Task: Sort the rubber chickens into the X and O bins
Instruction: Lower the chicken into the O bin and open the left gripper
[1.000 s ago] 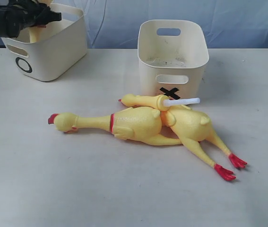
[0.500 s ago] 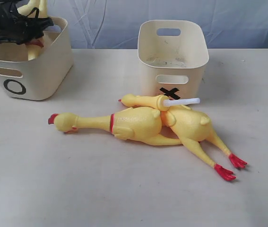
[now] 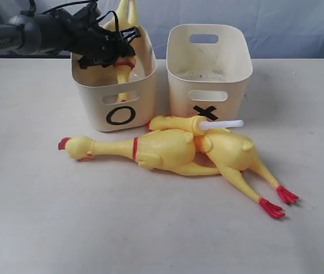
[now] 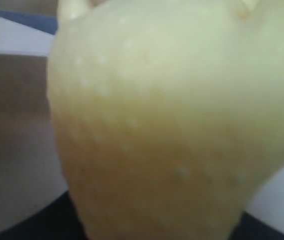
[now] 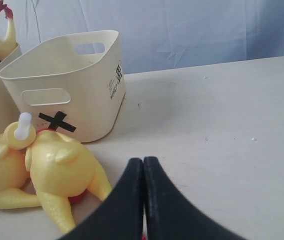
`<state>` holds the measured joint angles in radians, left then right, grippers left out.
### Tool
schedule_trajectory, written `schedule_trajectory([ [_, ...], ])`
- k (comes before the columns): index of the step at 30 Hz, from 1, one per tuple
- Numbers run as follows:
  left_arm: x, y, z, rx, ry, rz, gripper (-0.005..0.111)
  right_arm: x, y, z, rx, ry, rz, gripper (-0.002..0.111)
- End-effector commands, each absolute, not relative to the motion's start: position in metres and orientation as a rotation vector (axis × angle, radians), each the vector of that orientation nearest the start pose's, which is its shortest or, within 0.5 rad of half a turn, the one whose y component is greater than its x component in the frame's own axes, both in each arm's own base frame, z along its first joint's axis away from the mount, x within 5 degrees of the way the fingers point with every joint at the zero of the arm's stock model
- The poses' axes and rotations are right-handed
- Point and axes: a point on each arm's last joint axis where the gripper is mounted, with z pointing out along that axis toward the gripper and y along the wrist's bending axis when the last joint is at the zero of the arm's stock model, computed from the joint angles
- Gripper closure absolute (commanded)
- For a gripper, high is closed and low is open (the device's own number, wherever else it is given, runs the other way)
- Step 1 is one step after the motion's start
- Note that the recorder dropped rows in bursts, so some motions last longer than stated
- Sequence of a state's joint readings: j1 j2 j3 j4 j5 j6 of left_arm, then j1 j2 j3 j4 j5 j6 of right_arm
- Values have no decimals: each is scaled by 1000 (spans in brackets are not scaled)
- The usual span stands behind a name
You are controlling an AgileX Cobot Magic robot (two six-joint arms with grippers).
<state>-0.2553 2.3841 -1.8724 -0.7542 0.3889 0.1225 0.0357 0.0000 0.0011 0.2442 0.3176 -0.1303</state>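
One rubber chicken (image 3: 125,20) stands head-down in the O bin (image 3: 87,105), its legs sticking up above the rim. My left gripper (image 3: 114,50) is shut on it over the bin, and its yellow body (image 4: 172,125) fills the left wrist view. Two more chickens lie on the table in front of the bins: one with a red neck band (image 3: 156,149) and one with a white stick (image 3: 233,153). The X bin (image 3: 179,97) stands beside the O bin. My right gripper (image 5: 143,161) is shut and empty, low over the table near the stick chicken (image 5: 56,165).
The two bins stand almost side by side at the back of the white table (image 3: 162,234). The lying chickens overlap, and the stick chicken's head lies at the front right corner of the O bin. A blue cloth backdrop (image 3: 287,23) hangs behind.
The O bin has slid from the far left to right beside the X bin, carried along with my left gripper and the chicken in it. The lying chickens have barely moved.
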Motion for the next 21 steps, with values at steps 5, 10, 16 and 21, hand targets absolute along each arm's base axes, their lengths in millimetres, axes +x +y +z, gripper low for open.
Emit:
schedule_trajectory([
  [5, 499, -128, 156, -43, 2545, -450, 106, 54, 9, 186, 3, 1782, 168, 109],
  [10, 505, -118, 200, -41, 2450, -454, 92, 54, 9, 186, 3, 1782, 168, 109],
  [16, 500, -118, 246, -7, 2389, -474, 62, 54, 9, 186, 3, 1782, 168, 109],
  [21, 491, -116, 282, 20, 2327, -466, 53, 54, 9, 186, 3, 1782, 168, 109],
])
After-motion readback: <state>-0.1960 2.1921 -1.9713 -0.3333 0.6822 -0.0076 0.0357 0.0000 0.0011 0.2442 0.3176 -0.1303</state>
